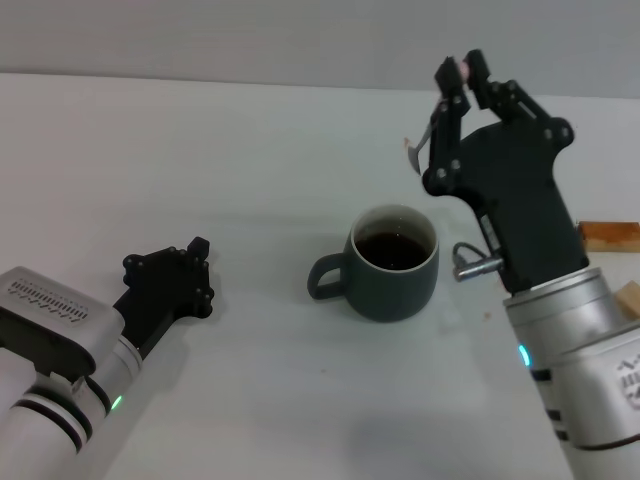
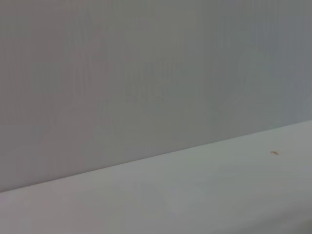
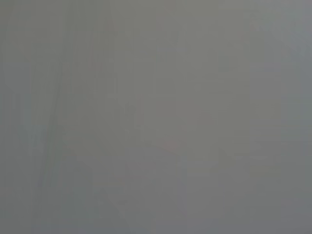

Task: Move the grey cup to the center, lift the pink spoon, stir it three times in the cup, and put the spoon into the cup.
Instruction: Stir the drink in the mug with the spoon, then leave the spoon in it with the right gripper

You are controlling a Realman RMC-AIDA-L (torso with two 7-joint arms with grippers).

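Right tool clamped on pink spoon, raised behind grey cup; I judge stirring next: lower bowl into cup; left tool, state unclear, idles on surface.

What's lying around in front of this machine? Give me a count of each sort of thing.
Squat dark grey mugs with a loop handle: 1
Slender spoons with a pink handle end, held up by the right gripper: 1
Tan wooden blocks at the right edge: 2
Total: 4

The left gripper rests low on the white table.
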